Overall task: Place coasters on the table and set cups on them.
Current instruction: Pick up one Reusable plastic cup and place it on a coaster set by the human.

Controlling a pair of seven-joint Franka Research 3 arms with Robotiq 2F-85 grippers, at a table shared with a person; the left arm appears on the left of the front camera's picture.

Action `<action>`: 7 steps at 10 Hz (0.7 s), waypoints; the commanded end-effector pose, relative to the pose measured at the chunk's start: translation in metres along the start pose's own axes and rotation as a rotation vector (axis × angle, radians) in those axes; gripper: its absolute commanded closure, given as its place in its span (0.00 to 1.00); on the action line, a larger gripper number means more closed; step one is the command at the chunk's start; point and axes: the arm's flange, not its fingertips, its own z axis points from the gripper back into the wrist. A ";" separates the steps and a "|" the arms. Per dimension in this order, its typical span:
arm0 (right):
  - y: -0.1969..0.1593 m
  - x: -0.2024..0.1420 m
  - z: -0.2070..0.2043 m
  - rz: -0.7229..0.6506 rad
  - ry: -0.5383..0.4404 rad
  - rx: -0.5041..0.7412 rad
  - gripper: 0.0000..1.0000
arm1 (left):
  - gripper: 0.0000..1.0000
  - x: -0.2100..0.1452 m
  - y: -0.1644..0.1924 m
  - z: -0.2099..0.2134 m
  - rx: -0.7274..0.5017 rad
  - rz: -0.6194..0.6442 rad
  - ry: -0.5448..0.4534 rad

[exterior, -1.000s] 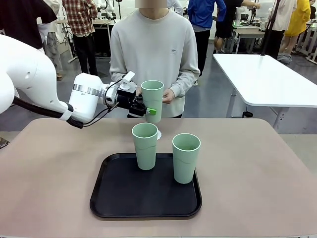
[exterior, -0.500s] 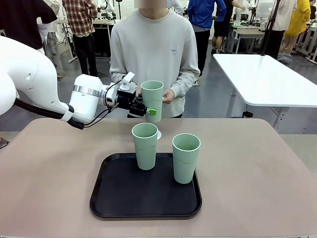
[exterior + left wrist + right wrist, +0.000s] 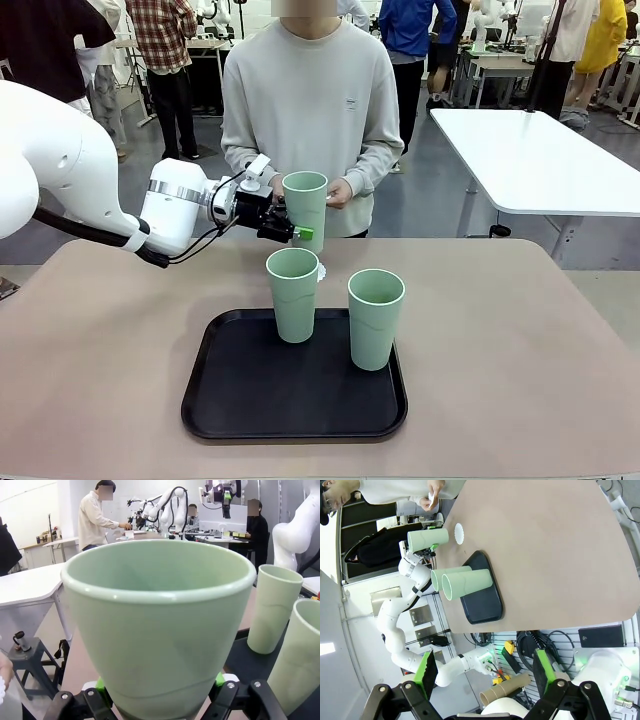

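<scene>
My left gripper (image 3: pixel 300 229) is shut on a pale green cup (image 3: pixel 305 205), held upright in the air over the table's (image 3: pixel 100 330) far side, in front of the person. In the left wrist view this cup (image 3: pixel 160 625) stands between my green pads (image 3: pixel 102 686). A white lacy coaster (image 3: pixel 321 271) lies on the table just below it, partly hidden behind a cup. Two more cups (image 3: pixel 292 293) (image 3: pixel 376 317) stand on the black tray (image 3: pixel 295 400). My right gripper (image 3: pixel 485 680) is open and empty, high above the table (image 3: pixel 545 555), looking down on the coaster (image 3: pixel 459 533).
The person stands at the far edge with both hands (image 3: pixel 340 193) together at the waist, holding something small and white. A white table (image 3: pixel 540 160) stands at the back right. The tabletop left and right of the tray is bare.
My left gripper has come down a little and slightly toward me with the cup still in it. The tray cups and the person have not moved.
</scene>
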 end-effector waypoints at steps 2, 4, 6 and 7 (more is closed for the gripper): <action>0.000 0.000 -0.001 0.011 0.003 0.020 0.00 | 0.16 -0.009 0.006 0.004 -0.037 -0.039 0.012; 0.000 0.000 -0.001 0.011 0.003 0.020 0.00 | 0.16 -0.018 0.007 0.001 -0.048 -0.048 0.020; 0.000 0.000 -0.001 0.011 0.003 0.020 0.00 | 0.16 -0.028 0.007 -0.008 -0.068 -0.034 0.025; 0.000 0.000 -0.001 0.011 0.003 0.020 0.00 | 0.16 -0.030 0.008 -0.011 -0.071 -0.034 0.027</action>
